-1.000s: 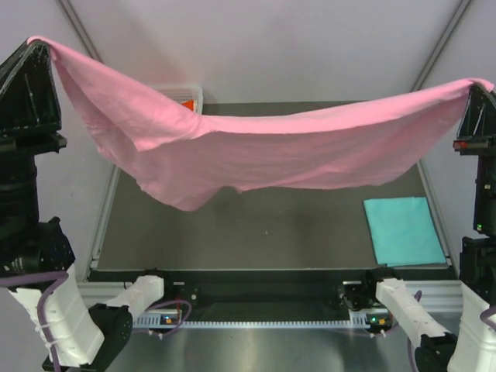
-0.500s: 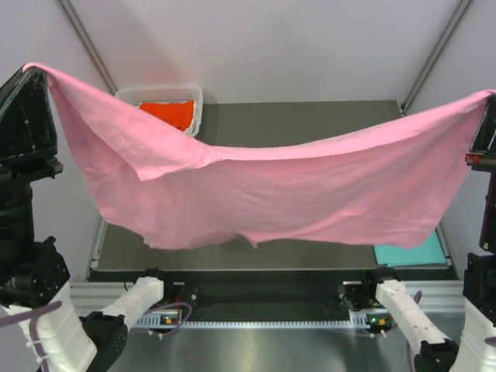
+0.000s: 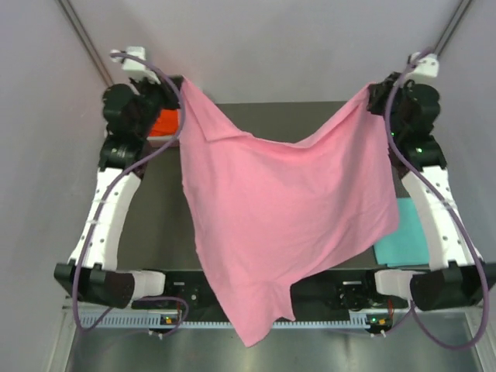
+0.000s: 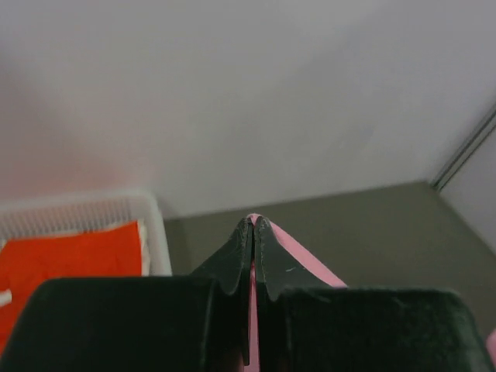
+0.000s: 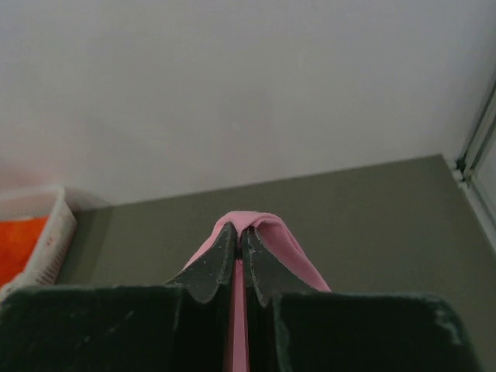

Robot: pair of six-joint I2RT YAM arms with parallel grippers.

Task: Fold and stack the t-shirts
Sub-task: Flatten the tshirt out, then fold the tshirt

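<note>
The light pink t-shirt (image 3: 279,217) hangs spread between both arms, sagging in the middle, and its lower tip drapes past the table's near edge. My left gripper (image 3: 180,91) is shut on the shirt's far-left corner, pink cloth (image 4: 302,252) pinched between the fingers. At the far right, my right gripper (image 3: 372,91) is shut on the other corner, where pink cloth (image 5: 267,229) wraps over the fingertips. A folded teal t-shirt (image 3: 407,236) lies at the table's right side, partly hidden by the right arm. The bright orange t-shirt (image 3: 164,122) lies in the basket.
A white wire-mesh basket (image 4: 159,232) stands at the table's far-left corner, just behind the left gripper. The dark table (image 3: 279,120) shows at the back between the grippers. Both arms stretch forward along the table's left and right sides.
Both grippers have swung from high and near the camera to the far end of the table. The pink shirt went with them and now hangs lengthwise toward the near edge.
</note>
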